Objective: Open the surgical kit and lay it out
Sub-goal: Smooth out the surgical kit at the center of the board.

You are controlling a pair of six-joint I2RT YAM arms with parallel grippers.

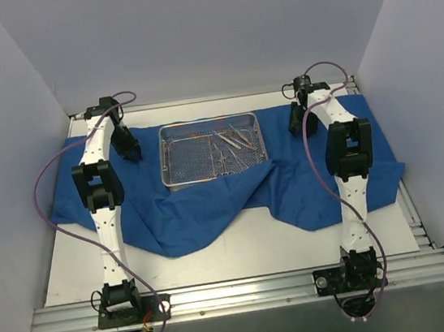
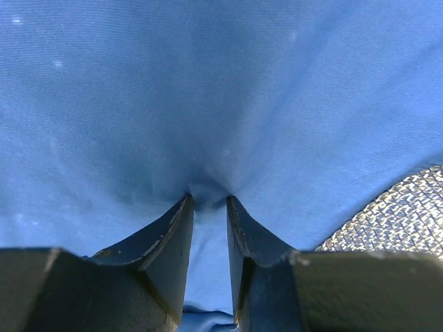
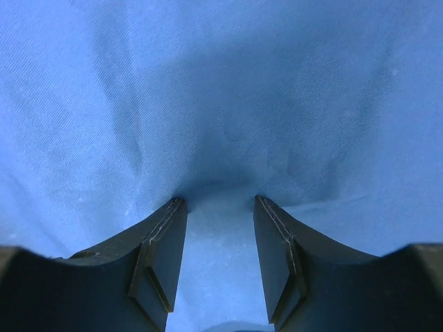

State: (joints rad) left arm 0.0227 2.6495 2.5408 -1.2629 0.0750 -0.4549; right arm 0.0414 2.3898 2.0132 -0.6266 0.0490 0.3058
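Note:
The royal-blue cloth wrap (image 1: 212,212) lies spread open on the table. The silver wire-mesh tray (image 1: 174,166) sits on it at the back centre, with several slim steel instruments (image 1: 231,144) in its right half. My left gripper (image 1: 128,146) points down onto the cloth just left of the tray. Its fingertips (image 2: 188,202) press into the cloth (image 2: 208,83), a narrow gap apart, with cloth puckered between them. A tray corner (image 2: 401,214) shows at the right. My right gripper (image 1: 298,119) presses on the cloth (image 3: 221,90) right of the tray, with its fingertips (image 3: 176,206) wider apart.
The cloth's front edge is rumpled, with folds at the front centre (image 1: 277,179). White walls close in the left, back and right. An aluminium rail (image 1: 238,291) carries both arm bases at the near edge. Purple cables (image 1: 41,190) loop beside each arm.

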